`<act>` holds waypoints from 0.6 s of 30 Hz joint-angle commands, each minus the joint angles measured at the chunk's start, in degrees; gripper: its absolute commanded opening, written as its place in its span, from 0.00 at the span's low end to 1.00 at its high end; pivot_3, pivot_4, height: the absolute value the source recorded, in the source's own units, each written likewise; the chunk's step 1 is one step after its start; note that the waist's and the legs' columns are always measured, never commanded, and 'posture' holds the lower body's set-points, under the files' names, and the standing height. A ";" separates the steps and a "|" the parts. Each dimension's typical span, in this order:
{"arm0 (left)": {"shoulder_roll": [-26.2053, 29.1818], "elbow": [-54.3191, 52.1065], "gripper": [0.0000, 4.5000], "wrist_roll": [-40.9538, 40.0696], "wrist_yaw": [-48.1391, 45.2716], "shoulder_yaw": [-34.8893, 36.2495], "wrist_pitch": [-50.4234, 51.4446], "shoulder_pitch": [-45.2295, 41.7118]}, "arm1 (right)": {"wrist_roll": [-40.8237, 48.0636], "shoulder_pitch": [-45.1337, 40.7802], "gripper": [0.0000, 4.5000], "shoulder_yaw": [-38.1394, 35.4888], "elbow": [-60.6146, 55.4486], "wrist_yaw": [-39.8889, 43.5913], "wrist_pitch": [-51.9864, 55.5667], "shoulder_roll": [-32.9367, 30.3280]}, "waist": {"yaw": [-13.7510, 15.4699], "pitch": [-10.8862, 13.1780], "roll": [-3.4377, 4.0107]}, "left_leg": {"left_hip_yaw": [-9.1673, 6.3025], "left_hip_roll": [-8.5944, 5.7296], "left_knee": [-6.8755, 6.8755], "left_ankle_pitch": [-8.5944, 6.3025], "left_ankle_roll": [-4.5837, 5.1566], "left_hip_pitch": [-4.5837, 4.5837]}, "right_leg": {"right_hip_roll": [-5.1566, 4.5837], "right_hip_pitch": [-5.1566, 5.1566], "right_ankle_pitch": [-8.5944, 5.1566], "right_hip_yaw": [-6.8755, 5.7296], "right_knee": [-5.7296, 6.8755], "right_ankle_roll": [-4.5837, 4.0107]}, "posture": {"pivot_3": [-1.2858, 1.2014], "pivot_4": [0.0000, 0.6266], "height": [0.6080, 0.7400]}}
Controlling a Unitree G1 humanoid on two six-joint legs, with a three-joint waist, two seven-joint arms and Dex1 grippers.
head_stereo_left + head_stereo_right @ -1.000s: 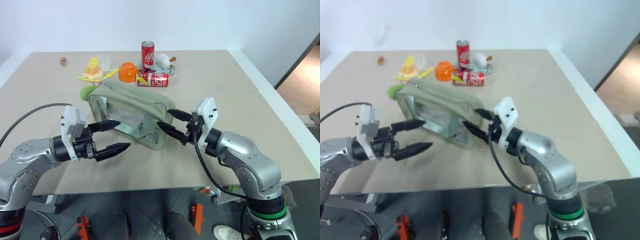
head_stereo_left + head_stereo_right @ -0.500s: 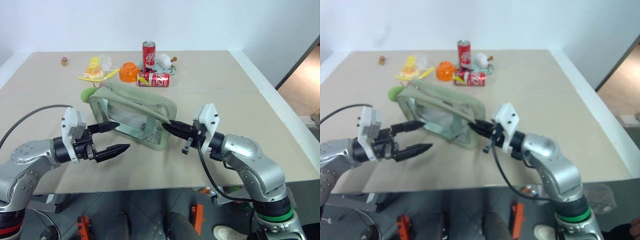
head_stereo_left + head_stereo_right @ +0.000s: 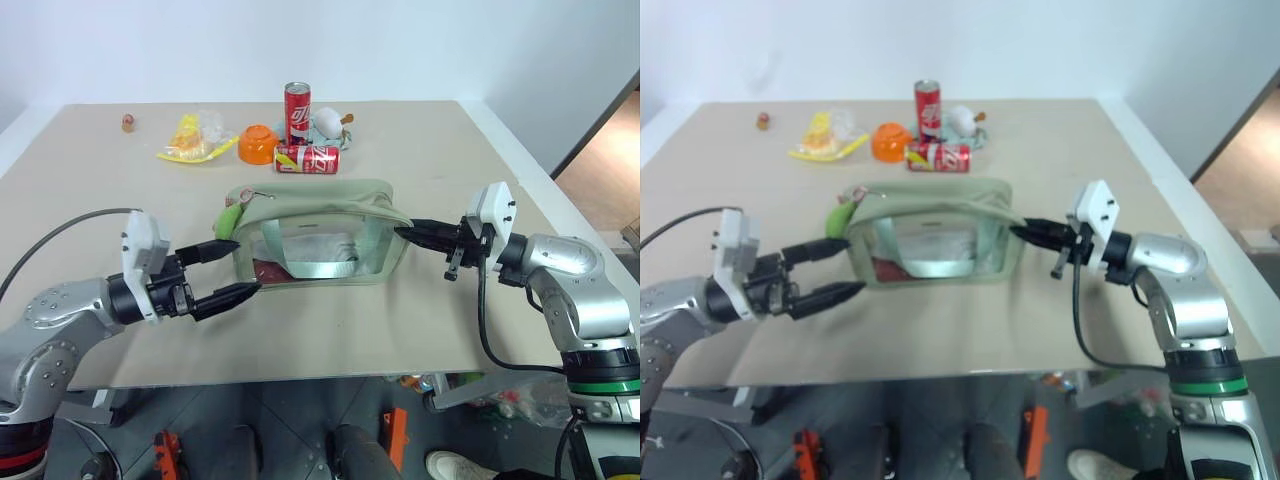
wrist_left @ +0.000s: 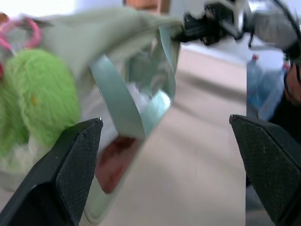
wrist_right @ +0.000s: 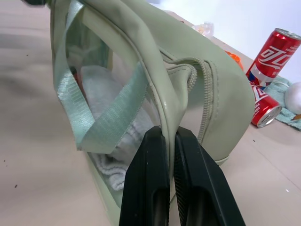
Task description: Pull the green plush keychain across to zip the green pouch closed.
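Bare surface (image 3: pixel 330 330) lies open in front of the pouch (image 3: pixel 320 235), while behind it cans (image 3: pixel 300 135), a bowl (image 3: pixel 258 143) and apparently wrappers (image 3: pixel 190 140) crowd the far side.

An upright red can (image 3: pixel 296 105), a toppled can (image 3: pixel 306 158), an orange bowl (image 3: pixel 257 143).

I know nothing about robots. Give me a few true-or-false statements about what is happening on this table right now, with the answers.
1. The right tool pinches the end of the large pale sage-green fabric pouch. True.
2. The left tool is clamped shut. False: its fingers stand apart.
3. The small lime-green fuzzy keychain hangs at the pouch's end nearest the left tool. True.
4. Both red soda cans stand upright. False: one red can stands, the other red can lies down.
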 commanded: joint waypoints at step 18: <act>0.40 -9.64 1.00 -11.36 10.26 8.87 4.66 4.13 | 0.29 -0.55 0.01 -0.63 -4.80 -2.43 1.81 0.55 | -0.05 0.00 0.00 | 0.06 0.03 0.02 0.02 -0.02 0.11 | 0.04 0.06 0.06 0.07 0.03 0.01 | 0.52 0.24 1.00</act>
